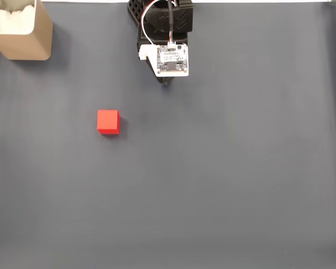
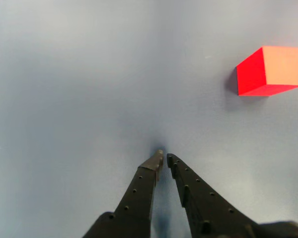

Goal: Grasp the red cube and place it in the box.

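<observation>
Red cube (image 2: pixel 270 70) well apart from hand (image 2: pixel 165 158)

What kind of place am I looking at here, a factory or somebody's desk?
Most likely a small tabletop test bench, not a factory. A plain grey mat covers the surface, with only a red cube, a beige box in the corner, and a small black robot arm.

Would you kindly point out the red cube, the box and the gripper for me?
red cube (image 1: pixel 108 121): fixed view, top face.
box (image 1: pixel 32 40): fixed view, beige outer wall.
gripper (image 2: pixel 164 158): wrist view, between the fingertips.
</observation>
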